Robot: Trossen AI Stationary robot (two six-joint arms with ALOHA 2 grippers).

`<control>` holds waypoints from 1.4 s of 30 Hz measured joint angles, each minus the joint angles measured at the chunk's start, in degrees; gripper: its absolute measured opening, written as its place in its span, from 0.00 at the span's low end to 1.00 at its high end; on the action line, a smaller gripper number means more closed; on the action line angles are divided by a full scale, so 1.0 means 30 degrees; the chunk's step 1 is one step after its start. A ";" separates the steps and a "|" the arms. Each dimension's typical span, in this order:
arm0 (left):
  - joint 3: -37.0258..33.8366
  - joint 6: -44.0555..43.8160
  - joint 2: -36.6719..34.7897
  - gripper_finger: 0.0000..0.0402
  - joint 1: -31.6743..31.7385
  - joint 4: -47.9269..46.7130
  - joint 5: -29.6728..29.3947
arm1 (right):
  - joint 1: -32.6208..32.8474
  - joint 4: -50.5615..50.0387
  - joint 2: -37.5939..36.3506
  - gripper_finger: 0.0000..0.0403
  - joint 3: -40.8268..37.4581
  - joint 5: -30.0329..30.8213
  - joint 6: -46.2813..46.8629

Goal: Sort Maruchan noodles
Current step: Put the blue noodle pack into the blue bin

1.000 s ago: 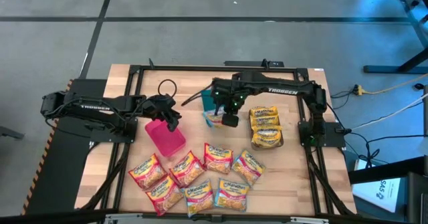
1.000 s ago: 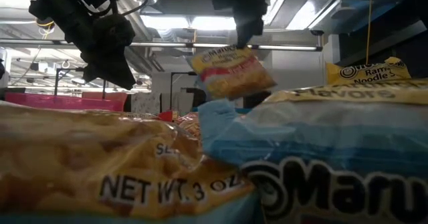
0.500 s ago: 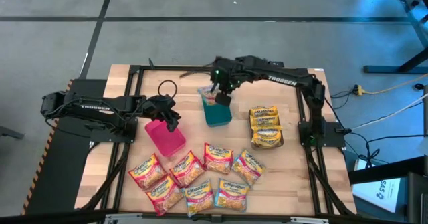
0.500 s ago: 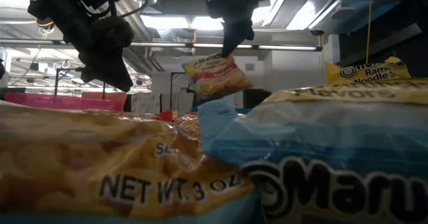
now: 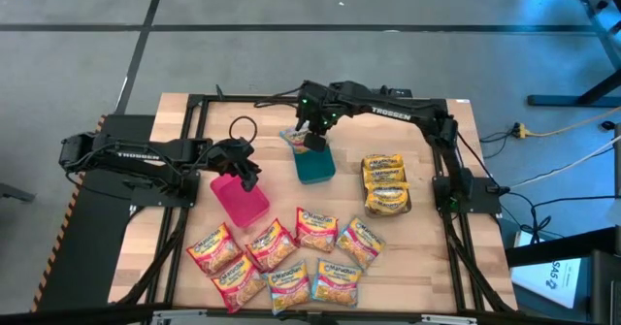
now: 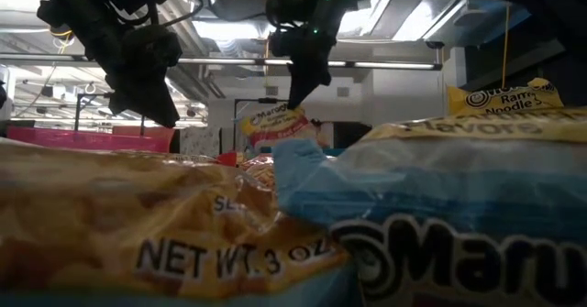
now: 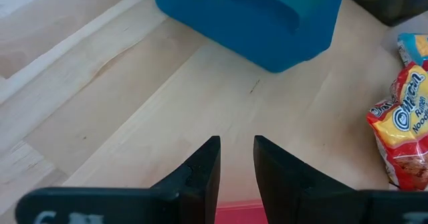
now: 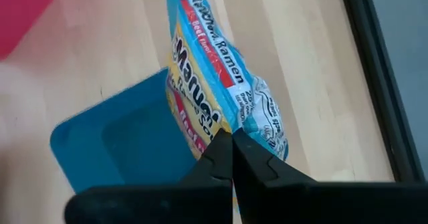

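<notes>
A light-blue, red-striped noodle packet hangs over a teal bin, beside a pink bin.

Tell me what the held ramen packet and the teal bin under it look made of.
Ramen packet in the right gripper: thin glossy plastic film, judging by its crinkles and printed, shiny face. Teal bin: likely moulded hard plastic, smooth, evenly coloured, with rounded corners and a dull sheen.

Teal bin mid-table; pink bin near; both upright.
</notes>
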 joint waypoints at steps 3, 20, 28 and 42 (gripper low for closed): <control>0.0000 -0.0006 0.0000 0.21 0.0000 -0.0062 0.0000 | -0.0107 0.0090 0.0175 0.00 0.0006 -0.0048 -0.0306; 0.0000 -0.0455 0.0000 0.21 -0.0006 -0.0091 -0.0052 | -0.0866 0.0696 0.1639 0.00 0.0015 -0.1014 -0.0391; 0.0000 -0.0596 0.0000 0.21 0.0000 -0.0142 -0.0058 | -0.0866 0.0699 0.1649 0.03 0.0015 -0.1071 0.0135; 0.0000 -0.0596 0.0000 0.21 0.0000 -0.0164 -0.0408 | -0.0823 -0.1994 0.1634 0.29 0.2532 -0.0726 0.0790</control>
